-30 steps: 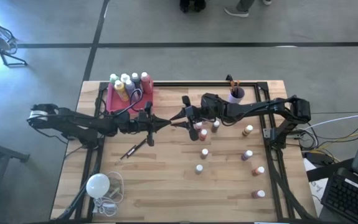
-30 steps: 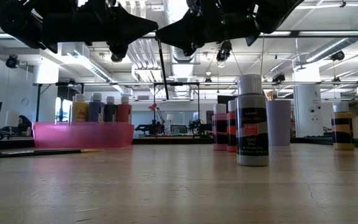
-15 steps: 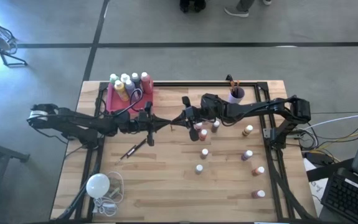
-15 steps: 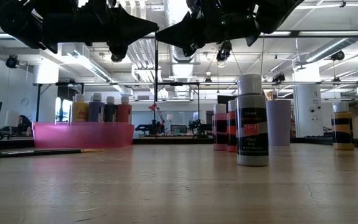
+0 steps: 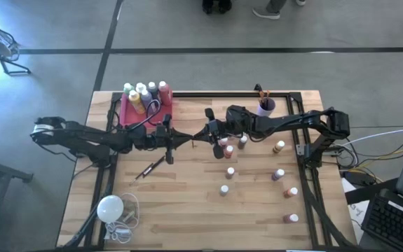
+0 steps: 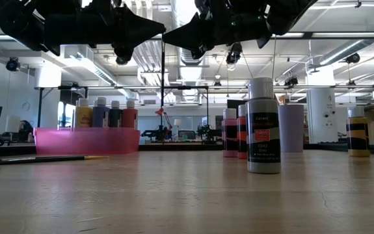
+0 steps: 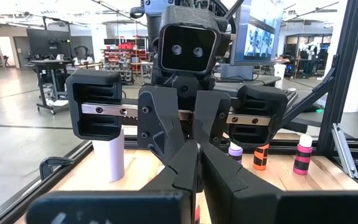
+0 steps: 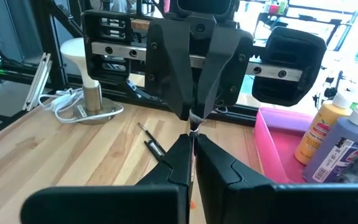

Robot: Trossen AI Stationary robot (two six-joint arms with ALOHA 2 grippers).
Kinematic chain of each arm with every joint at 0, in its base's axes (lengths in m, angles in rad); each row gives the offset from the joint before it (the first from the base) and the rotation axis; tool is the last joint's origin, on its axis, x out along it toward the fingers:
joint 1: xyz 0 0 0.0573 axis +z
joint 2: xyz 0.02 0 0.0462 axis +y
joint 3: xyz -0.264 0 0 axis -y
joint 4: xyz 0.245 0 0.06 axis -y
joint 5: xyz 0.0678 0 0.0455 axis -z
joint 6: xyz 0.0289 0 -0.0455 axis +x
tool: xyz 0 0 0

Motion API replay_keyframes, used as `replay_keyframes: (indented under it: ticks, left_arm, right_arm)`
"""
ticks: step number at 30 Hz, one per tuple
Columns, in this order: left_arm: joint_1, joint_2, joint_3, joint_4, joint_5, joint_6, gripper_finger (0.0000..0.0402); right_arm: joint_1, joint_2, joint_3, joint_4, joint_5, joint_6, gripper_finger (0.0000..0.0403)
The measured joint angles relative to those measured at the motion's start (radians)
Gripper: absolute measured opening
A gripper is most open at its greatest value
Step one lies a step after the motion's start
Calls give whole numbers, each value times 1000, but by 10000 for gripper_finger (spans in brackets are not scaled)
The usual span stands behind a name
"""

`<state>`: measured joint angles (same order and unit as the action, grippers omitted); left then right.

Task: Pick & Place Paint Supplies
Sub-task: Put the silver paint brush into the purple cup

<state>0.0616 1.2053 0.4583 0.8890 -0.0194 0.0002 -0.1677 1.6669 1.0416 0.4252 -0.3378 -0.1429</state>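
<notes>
My left gripper (image 5: pixel 189 138) and my right gripper (image 5: pixel 203 133) meet tip to tip high above the table's middle, both shut. A thin dark paintbrush (image 6: pixel 162 65) hangs below the meeting point, nearly upright. Another paintbrush (image 5: pixel 152 168) lies flat on the table. A pink tray (image 5: pixel 160 112) at the far left holds several larger paint bottles (image 5: pixel 145 94). Several small white-capped bottles (image 5: pixel 229 171) stand on the right half of the table. A purple cup (image 5: pixel 265 106) holds brushes. My left gripper comes level from the table's left and pinches the paintbrush's upper end (image 8: pixel 194 122) between its fingertips. The brush hangs below, clear of the table. My right gripper comes about level from the table's right. Its shut fingertips (image 8: pixel 192 142) meet the same upper end of the brush. Its own fingers hide the place of contact.
A white round bulb with its cord (image 5: pixel 111 208) lies at the near left corner. A black frame (image 5: pixel 306 150) runs around the table. A grey bottle (image 6: pixel 263 127) stands near the table's front, with bare wood to its left.
In the low view, the thin brush below the two grippers has swung from slanting to nearly upright. Both arms have kept their place.
</notes>
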Motion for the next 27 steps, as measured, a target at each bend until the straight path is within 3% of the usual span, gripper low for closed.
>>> replay_keyframes:
  ticks: [8, 17, 21, 27]
  left_arm:
    - [-1, 0, 0, 0, 1, 35, 31]
    - [-1, -3, 20, 4, -5, 78, 147]
    - [-1, -7, 18, -18, -1, 75, 178]
    - [-1, -8, 13, -54, 0, 68, 182]
  right_arm:
    - [0, 0, 0, -1, 0, 1, 9]
    - [-1, -3, 0, -33, 13, 3, 8]
    - [-14, -56, 0, -126, 118, -41, 8]
    - [-50, -232, 0, -277, 298, -74, 8]
